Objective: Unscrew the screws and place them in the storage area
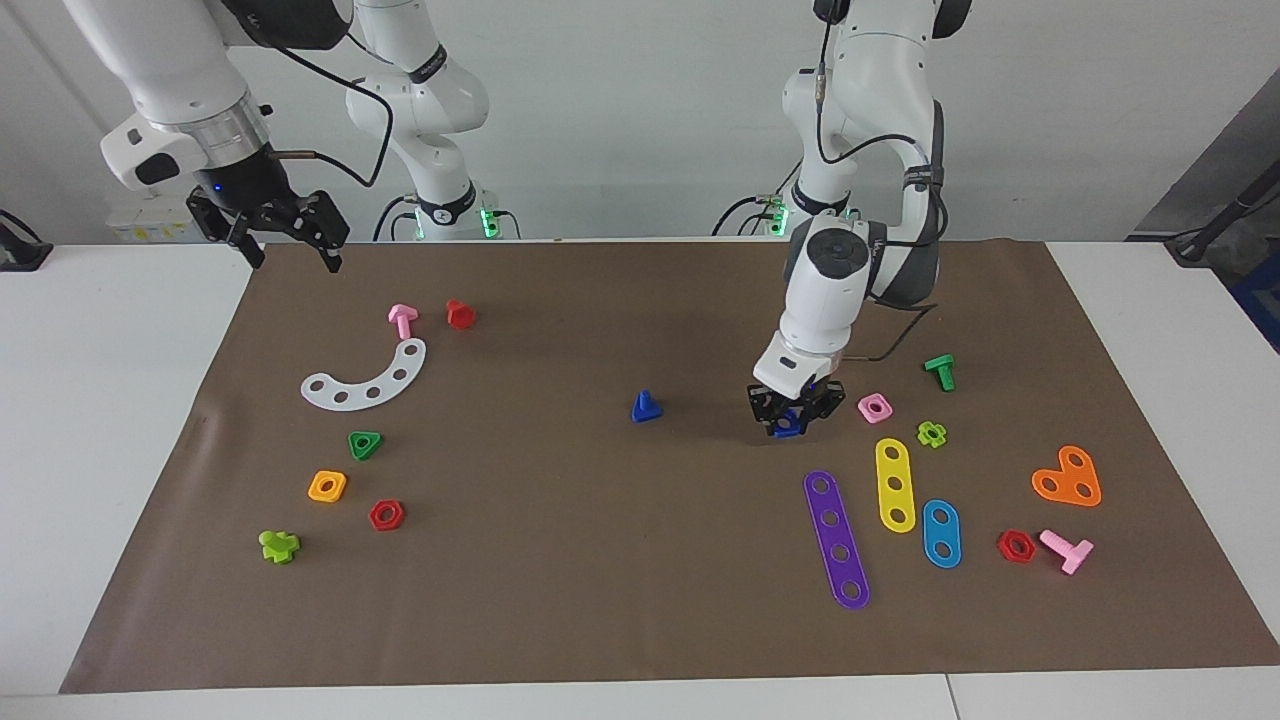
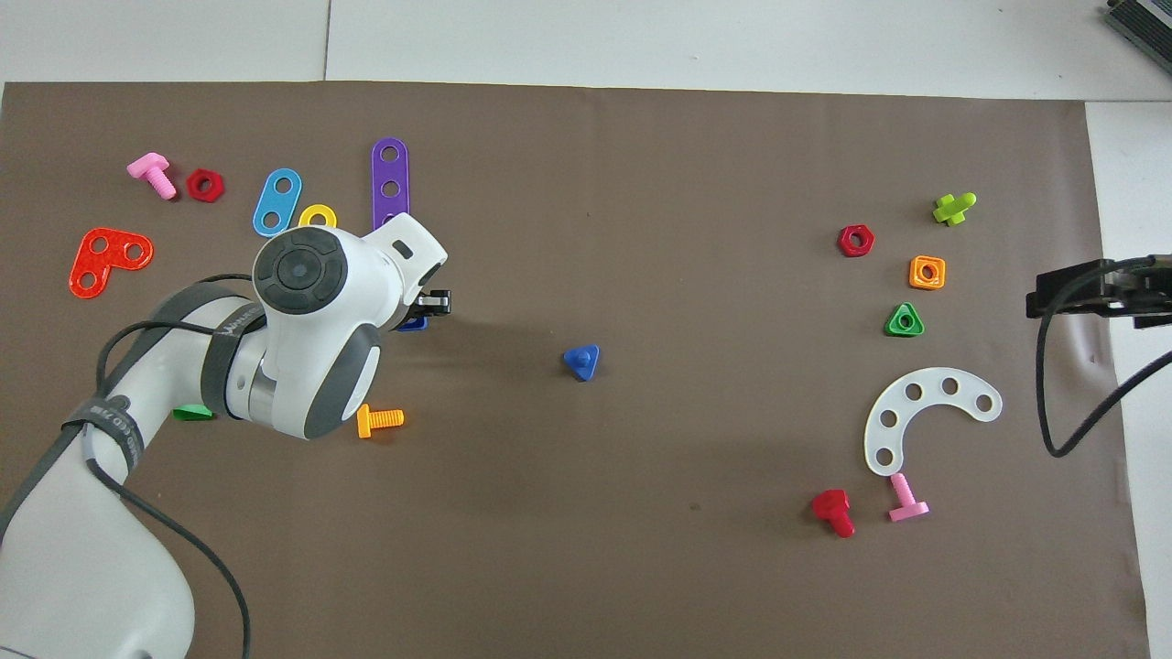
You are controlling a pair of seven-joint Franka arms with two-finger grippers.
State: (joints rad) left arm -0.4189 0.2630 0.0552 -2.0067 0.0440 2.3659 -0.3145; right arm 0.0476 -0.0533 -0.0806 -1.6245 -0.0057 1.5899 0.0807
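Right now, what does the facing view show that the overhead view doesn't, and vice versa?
Facing only: the left claw shut on a small blue plastic piece, of which overhead shows barely a sliver; the pink square plastic nut and the lime flower-shaped plastic nut beside it.
Overhead only: the orange plastic bolt, which the left arm hides in the facing view.
Both: the dark blue triangular-headed plastic bolt alone mid-mat, and the white curved plastic strip.
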